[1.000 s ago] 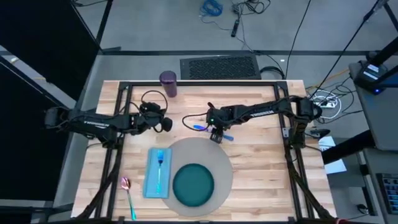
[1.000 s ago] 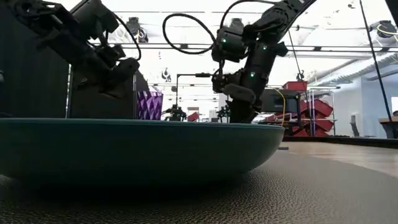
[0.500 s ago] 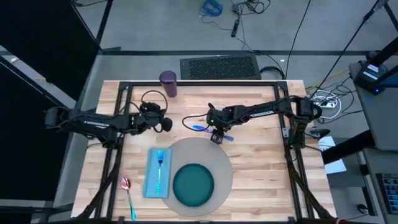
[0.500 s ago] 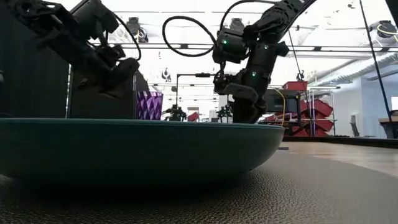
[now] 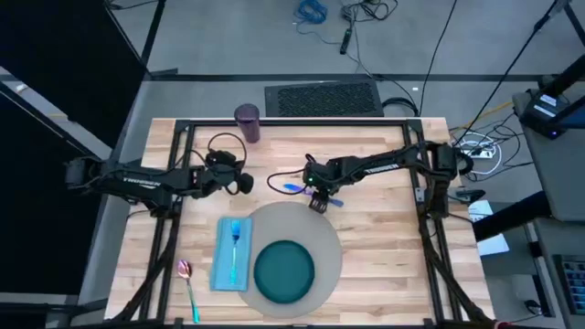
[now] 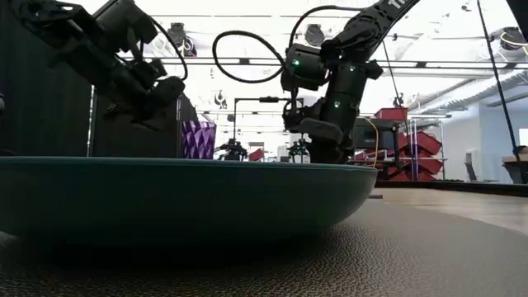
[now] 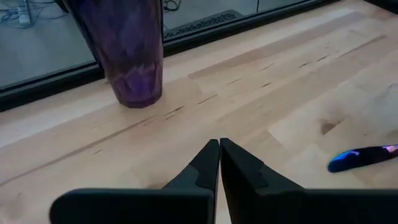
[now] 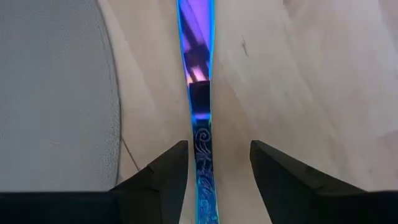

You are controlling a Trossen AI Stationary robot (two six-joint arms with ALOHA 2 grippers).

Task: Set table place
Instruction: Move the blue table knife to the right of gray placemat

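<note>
Right wrist view: knife (image 8: 198, 93) lies lengthwise between the spread fingers of the right gripper (image 8: 214, 168), nothing gripped yet.

dark arms, black cables, green lights

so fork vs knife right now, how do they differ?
The fork lies on the light blue napkin at the mat's left edge, with no gripper near it. The knife lies on bare table just beyond the mat, between the open fingers of the right gripper. The left gripper is shut, elsewhere. Both are blue.
</note>
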